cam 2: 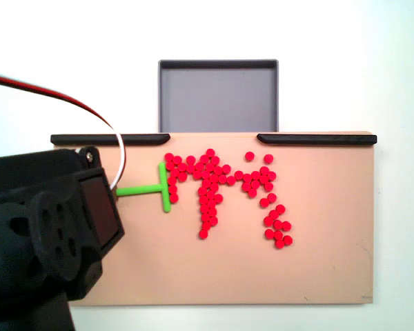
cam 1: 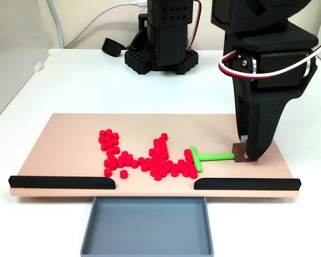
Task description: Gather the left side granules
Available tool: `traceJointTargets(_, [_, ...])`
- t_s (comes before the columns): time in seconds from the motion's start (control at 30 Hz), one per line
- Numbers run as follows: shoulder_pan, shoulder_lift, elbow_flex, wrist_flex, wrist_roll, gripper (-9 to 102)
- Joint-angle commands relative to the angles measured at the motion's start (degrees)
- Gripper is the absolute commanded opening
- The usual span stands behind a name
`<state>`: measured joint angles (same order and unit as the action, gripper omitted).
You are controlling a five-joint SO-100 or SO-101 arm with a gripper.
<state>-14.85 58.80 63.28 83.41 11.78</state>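
In a fixed view from the front, a gray tray (cam 1: 147,227) with low walls is seen below the tan board (cam 1: 59,144), and nothing is in it. The tray sits under the gap between two long black strips (cam 1: 61,182) that are laid along the board's near edge. The red granules (cam 1: 150,158), tiny smooth short cylinders, are spread in a loose W shape in the middle of the board. The crossbar of the green T-shaped tool (cam 1: 203,158) is pressed against the right end of the pile. A small brown block at the end of the tool's stem is gripped by the black gripper (cam 1: 247,155), whose fingers are closed around it. Bare board is left at the far left and along the back.

In a fixed view from above, the gray tray (cam 2: 217,93) is again seen empty, beyond the strips (cam 2: 317,138). The granules (cam 2: 214,183) lie near the strips, with the green tool (cam 2: 155,189) at their left. The arm (cam 2: 48,227) covers the stem's end. Much open board (cam 2: 331,276) is seen at the bottom.
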Motion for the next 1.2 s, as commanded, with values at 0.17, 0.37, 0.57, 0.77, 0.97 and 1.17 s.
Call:
traceJointTargets(0.17, [1.4, 0.0, -1.1, -0.2, -1.0, 0])
traceJointTargets(0.37, [2.0, -0.1, -1.1, -0.2, -1.4, 0])
traceJointTargets(0.57, [2.5, -0.1, -1.1, -0.2, -1.9, 0])
traceJointTargets(0.77, [3.0, -0.1, -1.1, -0.2, -2.3, 0])
traceJointTargets(0.97, [3.5, -0.1, -1.1, -0.2, -2.9, 0])
traceJointTargets(1.17, [4.1, -0.1, -0.9, -0.2, -3.3, 0])
